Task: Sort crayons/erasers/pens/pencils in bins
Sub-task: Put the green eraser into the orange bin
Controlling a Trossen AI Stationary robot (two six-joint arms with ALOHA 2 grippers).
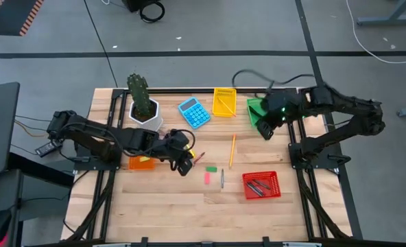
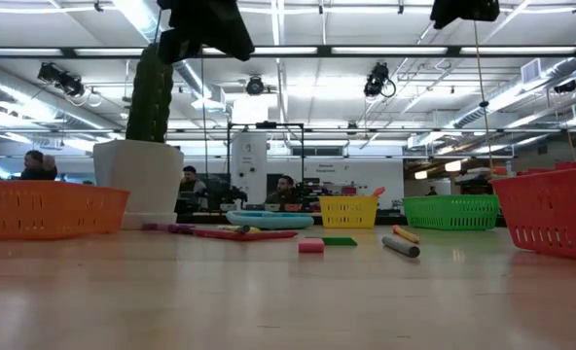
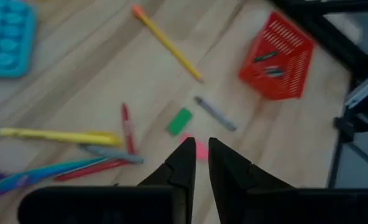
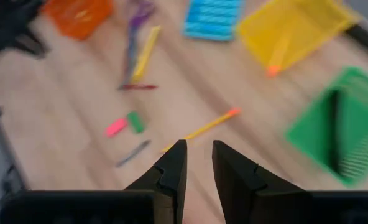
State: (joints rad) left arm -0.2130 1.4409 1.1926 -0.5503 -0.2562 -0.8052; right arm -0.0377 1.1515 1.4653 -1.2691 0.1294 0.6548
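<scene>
My left gripper (image 1: pixel 184 167) hangs above the table beside the orange bin (image 1: pixel 140 162), its fingers (image 3: pixel 183 169) a narrow gap apart with nothing between them. Past them lie a pink eraser (image 3: pixel 200 150), a green eraser (image 3: pixel 179 121), a grey pen (image 3: pixel 215 113), a yellow pencil (image 3: pixel 167 43) and loose crayons (image 3: pixel 127 127). My right gripper (image 1: pixel 265 130) hovers by the green bin (image 1: pixel 256 110), open and empty in the right wrist view (image 4: pixel 198 163). A dark stick (image 4: pixel 334 130) lies in the green bin, and dark sticks (image 1: pixel 258 186) lie in the red bin (image 1: pixel 261 185).
A blue calculator (image 1: pixel 194 112) and the yellow bin (image 1: pixel 224 101) stand at the far edge, with a white pot holding a cactus (image 1: pixel 145 110) to their left. Purple-handled scissors (image 4: pixel 137 12) lie near the orange bin. Bare wood stretches along the near edge.
</scene>
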